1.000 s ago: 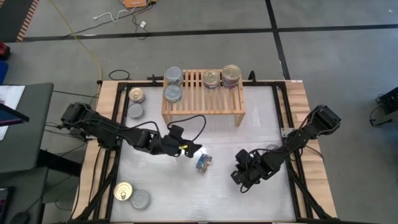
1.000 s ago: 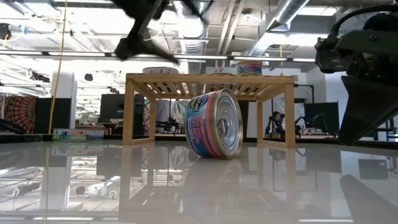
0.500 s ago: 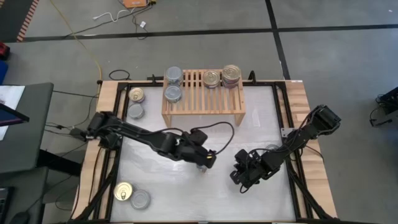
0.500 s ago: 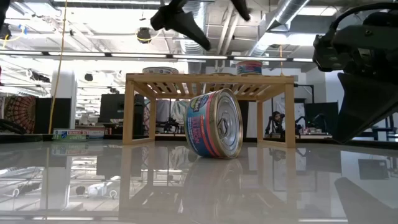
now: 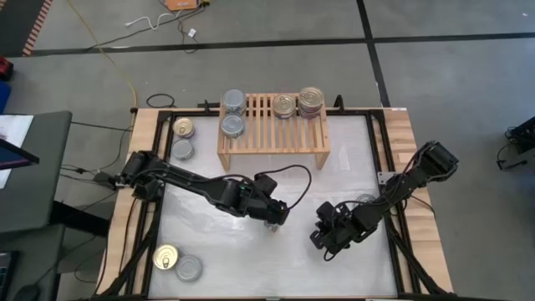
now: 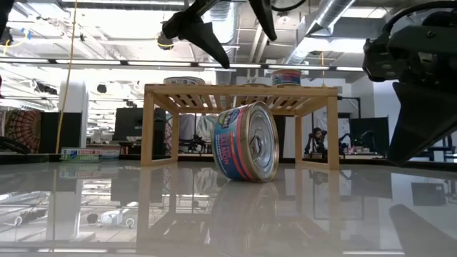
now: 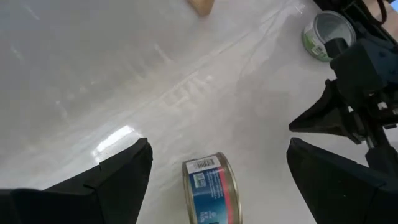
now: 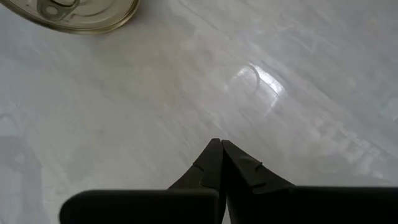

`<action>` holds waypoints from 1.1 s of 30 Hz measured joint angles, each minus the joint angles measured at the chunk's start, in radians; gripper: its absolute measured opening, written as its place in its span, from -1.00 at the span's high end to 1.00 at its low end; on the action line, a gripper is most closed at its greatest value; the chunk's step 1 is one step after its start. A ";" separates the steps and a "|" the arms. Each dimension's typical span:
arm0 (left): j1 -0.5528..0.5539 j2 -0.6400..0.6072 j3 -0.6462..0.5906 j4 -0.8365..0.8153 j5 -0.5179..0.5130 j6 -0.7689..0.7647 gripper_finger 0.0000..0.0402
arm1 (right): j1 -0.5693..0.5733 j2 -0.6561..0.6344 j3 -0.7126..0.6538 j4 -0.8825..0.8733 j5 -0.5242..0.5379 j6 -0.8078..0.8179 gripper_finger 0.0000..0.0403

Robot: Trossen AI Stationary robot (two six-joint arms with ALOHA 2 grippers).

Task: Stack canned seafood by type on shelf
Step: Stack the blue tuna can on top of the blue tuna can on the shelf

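A light-wood shelf point(image 5: 273, 125) stands at the far middle of a white table point(image 5: 209, 259). On its slatted top sit four groups of tins: two silver-topped ones at its left end point(image 5: 233, 102) point(image 5: 232, 125), and toward its right end a gold-lidded tin point(image 5: 285, 105) beside a short stack with pink labels point(image 5: 311, 101).

In front of the shelf, out on the open table, one tin point(image 6: 247, 141) stands on its edge — blue and pink label, gold lid facing sideways. The left gripper point(image 6: 232, 36) hangs directly above it with its fingers spread wide, not touching it. In the left wrist view the tin point(image 7: 208, 188) lies between the two dark fingers point(image 7: 93, 186).

The right gripper point(image 8: 219, 163) waits to the right of that tin, low over the table, its fingers pressed together and holding nothing.

More tins lie off the shelf: two just left of it point(image 5: 184, 128) point(image 5: 181, 149) and two well in front of it, near the table's left corner point(image 5: 166, 257) point(image 5: 189, 268).

The likely next step is to lower the open fingers around the on-edge tin. The risk is that a tin balanced on its rim can roll. If one finger touches before the other, the tin may roll away or tip flat — and the grip would miss. A grip across the curved wall could also slip on the smooth metal.
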 joint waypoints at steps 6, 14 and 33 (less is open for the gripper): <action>0.000 0.000 0.000 0.001 0.000 -0.013 -0.77 | -0.003 0.000 0.000 0.000 -0.001 -0.019 0.85; 0.000 0.000 0.000 0.000 0.000 -0.013 -0.77 | -0.003 0.000 0.000 -0.002 -0.006 -0.022 0.87; -0.021 0.069 -0.004 0.014 0.045 -0.082 -0.77 | -0.003 0.001 0.000 0.001 -0.011 -0.018 0.87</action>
